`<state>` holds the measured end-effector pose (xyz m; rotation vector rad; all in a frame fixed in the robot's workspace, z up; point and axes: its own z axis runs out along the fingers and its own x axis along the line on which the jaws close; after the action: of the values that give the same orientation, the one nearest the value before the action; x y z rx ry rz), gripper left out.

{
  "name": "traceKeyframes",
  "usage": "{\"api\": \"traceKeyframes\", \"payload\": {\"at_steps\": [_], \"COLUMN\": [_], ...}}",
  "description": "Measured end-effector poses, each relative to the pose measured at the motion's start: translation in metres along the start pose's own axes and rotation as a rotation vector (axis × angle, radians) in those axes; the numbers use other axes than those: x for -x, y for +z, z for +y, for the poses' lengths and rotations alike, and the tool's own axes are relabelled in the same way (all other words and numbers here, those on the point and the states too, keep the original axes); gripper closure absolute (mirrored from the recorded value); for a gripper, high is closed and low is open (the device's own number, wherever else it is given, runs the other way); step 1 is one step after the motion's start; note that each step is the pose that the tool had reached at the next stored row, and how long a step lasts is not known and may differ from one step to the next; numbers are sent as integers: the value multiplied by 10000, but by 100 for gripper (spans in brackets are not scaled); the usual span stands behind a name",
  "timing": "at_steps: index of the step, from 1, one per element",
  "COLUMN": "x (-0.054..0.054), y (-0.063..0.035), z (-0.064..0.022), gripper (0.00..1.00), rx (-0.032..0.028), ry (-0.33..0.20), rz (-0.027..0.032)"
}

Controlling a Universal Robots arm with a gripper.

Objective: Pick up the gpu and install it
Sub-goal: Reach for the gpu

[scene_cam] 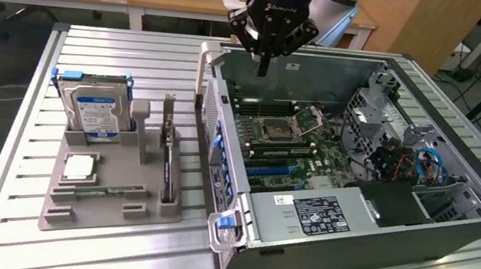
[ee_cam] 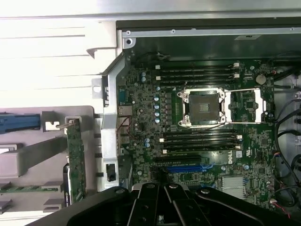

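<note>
Exterior view. My gripper (scene_cam: 264,67) hangs with its fingers pressed together and nothing between them. It sits over the open computer case (scene_cam: 363,256), just inside the case wall that faces the table (scene_cam: 112,57) edge at the top of this view. Directly beneath me lies the motherboard (scene_cam: 298,148).

The gpu (scene_cam: 168,160) is well apart from me and untouched. It stands on its long edge in the grey holder (scene_cam: 84,215), in the slot nearest the case. The holder rests on the table beside the case, toward the table edge on the exterior view's left. The hard drive (scene_cam: 94,113) stands upright in the same holder, on the far side of the gpu from the case.

Wrist view. My gripper (ee_cam: 162,190) appears as a dark mass over the motherboard (ee_cam: 207,122), with the gpu (ee_cam: 75,160) seen edge-on beside the case wall.

As I judge it, the step in hand is the reach for the pick, and the pick itself is not begun. To do it well, I should part my fingers while I am clear above the holder. I should line them up across the thin card, board face on one pad and cooler on the other. Descent should be straight, since the case wall is close on one side and the holder's post on the other. A centred grip should keep the card from tilting.
</note>
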<state>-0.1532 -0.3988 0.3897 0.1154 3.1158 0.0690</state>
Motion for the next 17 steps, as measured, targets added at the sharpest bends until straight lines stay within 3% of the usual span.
{"api": "traceKeyframes", "payload": {"at_steps": [17], "x": [-187], "y": [1], "z": [-24], "gripper": [89], "rx": [-1], "ry": [-12], "rz": [2]}}
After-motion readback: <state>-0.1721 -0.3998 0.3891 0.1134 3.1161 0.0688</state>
